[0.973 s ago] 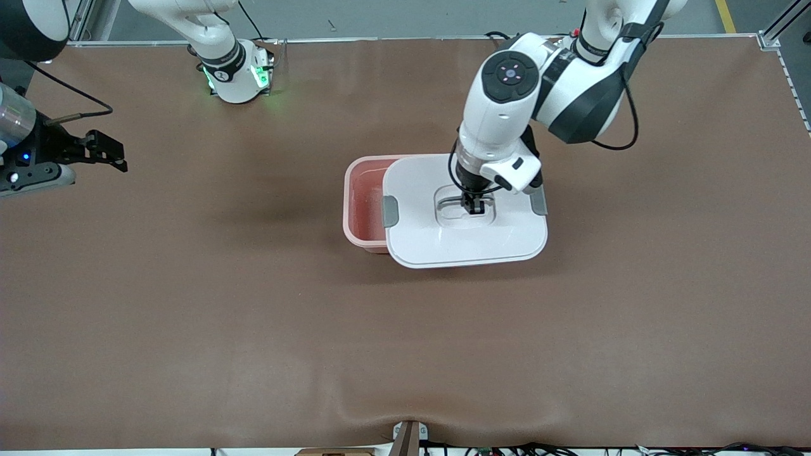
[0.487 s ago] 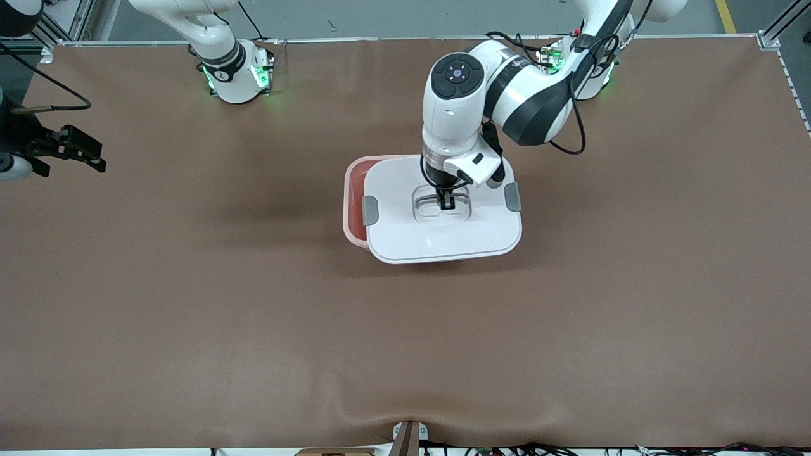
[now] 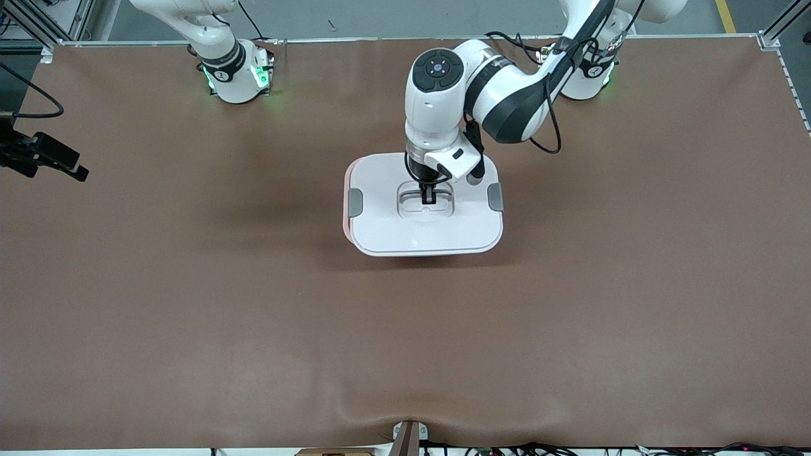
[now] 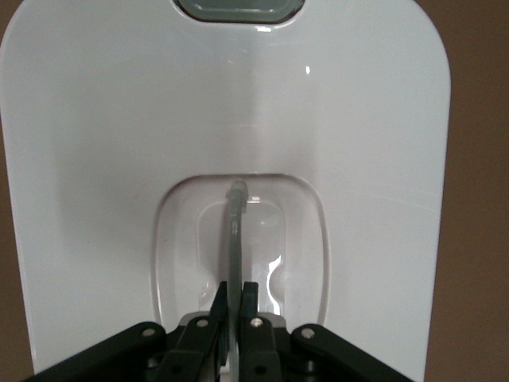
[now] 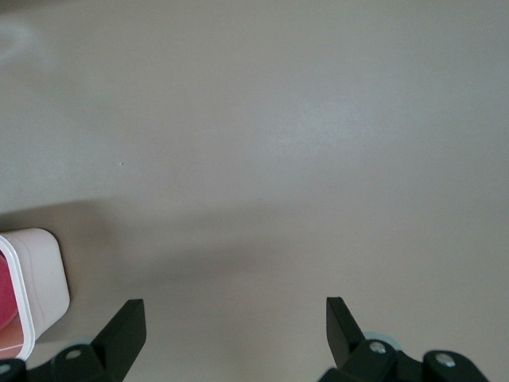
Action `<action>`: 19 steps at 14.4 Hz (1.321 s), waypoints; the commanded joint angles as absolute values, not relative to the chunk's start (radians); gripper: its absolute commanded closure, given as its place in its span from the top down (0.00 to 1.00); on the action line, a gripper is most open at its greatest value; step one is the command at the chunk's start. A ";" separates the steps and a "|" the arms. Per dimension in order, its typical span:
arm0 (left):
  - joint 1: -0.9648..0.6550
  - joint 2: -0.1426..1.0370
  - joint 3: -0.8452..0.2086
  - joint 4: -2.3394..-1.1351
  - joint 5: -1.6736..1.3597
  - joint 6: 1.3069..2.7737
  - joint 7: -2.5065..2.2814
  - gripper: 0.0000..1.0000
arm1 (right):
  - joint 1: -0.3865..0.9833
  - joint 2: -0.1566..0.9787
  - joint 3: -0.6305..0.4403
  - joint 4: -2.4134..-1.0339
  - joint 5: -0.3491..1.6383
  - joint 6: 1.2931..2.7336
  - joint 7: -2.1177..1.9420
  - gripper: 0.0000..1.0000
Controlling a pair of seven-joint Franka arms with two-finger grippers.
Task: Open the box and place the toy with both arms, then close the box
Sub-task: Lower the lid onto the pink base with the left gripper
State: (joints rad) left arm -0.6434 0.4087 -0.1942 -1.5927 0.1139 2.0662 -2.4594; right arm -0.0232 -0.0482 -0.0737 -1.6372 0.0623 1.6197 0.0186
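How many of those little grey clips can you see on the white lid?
2: one grey clip on the white plastic lid's edge toward the right arm's end, the other grey clip on the edge toward the left arm's end. No others show.

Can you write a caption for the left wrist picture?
Left gripper shut on the handle of the white lid.

White lid (image 3: 426,231), grey clips (image 3: 355,202), pink box (image 3: 346,223), brown table (image 3: 190,285).

box (image 3: 346,218): all but a pink edge hidden under lid (image 3: 426,228) | toy: unseen
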 commanded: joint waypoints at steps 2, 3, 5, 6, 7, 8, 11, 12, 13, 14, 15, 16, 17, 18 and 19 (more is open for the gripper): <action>-0.658 0.408 -0.193 -1.600 0.141 2.074 -2.500 0.00 | -0.052 -0.040 -0.058 -1.609 0.068 1.542 -0.041 1.00; -0.660 0.408 -0.193 -1.598 0.141 2.074 -2.519 0.00 | -0.052 -0.041 -0.057 -1.609 0.067 1.516 -0.035 1.00; -0.673 0.414 -0.193 -1.600 0.152 2.077 -2.523 0.00 | -0.051 -0.048 -0.057 -1.614 0.067 1.494 -0.035 1.00; -0.673 0.416 -0.193 -1.603 0.152 2.089 -2.525 0.00 | -0.054 -0.048 -0.057 -1.612 0.067 1.485 -0.040 1.00; -0.675 0.416 -0.193 -1.621 0.152 2.115 -2.526 0.00 | -0.054 -0.048 -0.058 -1.606 0.069 1.464 -0.044 1.00; -0.675 0.413 -0.193 -1.638 0.153 2.140 -2.531 0.00 | -0.054 -0.051 -0.057 -1.605 0.068 1.447 -0.041 1.00; -0.678 0.414 -0.193 -1.647 0.153 2.151 -2.534 0.00 | -0.051 -0.051 -0.054 -1.594 0.066 1.456 -0.044 1.00; -0.686 0.414 -0.193 -1.651 0.153 2.151 -2.536 0.00 | -0.048 -0.055 -0.052 -1.594 0.064 1.457 -0.044 1.00; -0.689 0.414 -0.193 -1.654 0.153 2.152 -2.536 0.00 | -0.048 -0.055 -0.051 -1.592 0.054 1.459 -0.046 1.00; -0.692 0.416 -0.193 -1.655 0.153 2.154 -2.537 0.00 | -0.048 -0.055 -0.051 -1.591 0.040 1.462 -0.045 1.00; -0.692 0.416 -0.193 -1.657 0.153 2.158 -2.537 0.00 | -0.045 -0.054 -0.051 -1.586 0.038 1.462 -0.038 1.00; -0.692 0.416 -0.193 -1.667 0.153 2.180 -2.548 0.00 | -0.040 -0.052 -0.049 -1.586 0.035 1.462 -0.037 1.00; -0.692 0.414 -0.193 -1.678 0.153 2.198 -2.557 0.00 | -0.035 -0.054 -0.046 -1.586 0.026 1.460 -0.035 1.00; -0.692 0.414 -0.193 -1.684 0.153 2.206 -2.559 0.00 | -0.028 -0.052 -0.046 -1.586 0.015 1.460 -0.035 1.00; -0.692 0.413 -0.193 -1.687 0.153 2.206 -2.562 0.00 | -0.012 -0.052 -0.046 -1.588 0.003 1.459 -0.035 1.00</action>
State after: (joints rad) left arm -0.6878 0.4234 -0.1942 -1.6667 0.1265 2.1798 -2.5307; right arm -0.0262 -0.0489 -0.0564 -1.5975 0.0368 1.4709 -0.0333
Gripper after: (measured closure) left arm 0.930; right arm 0.000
